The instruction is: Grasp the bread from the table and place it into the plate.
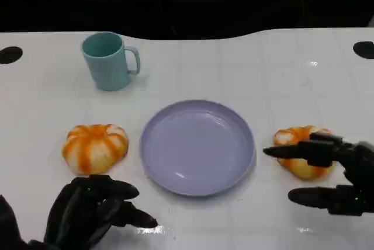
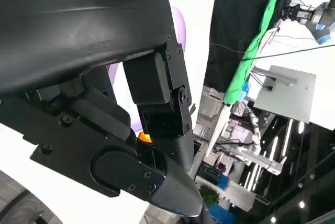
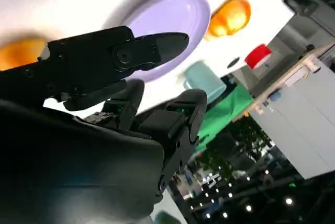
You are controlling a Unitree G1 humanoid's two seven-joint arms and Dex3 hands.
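Note:
Two round orange-and-white breads lie on the white table: one (image 1: 95,146) left of the empty lavender plate (image 1: 197,146), the other (image 1: 301,150) right of it. My right hand (image 1: 333,174) is open at the right bread, with one finger stretched over the bread's top and another lower, nearer me; nothing is gripped. In the right wrist view this bread (image 3: 21,51) shows behind the fingers (image 3: 157,46), with the plate (image 3: 167,20) and the other bread (image 3: 230,17) beyond. My left hand (image 1: 93,212) hangs open just in front of the left bread, apart from it.
A teal mug (image 1: 111,60) stands behind the left bread, handle to the right. Two dark round holes (image 1: 10,55) mark the table's far corners. Bare table lies between plate and mug. A lab room with a green cloth (image 3: 230,111) shows past the table.

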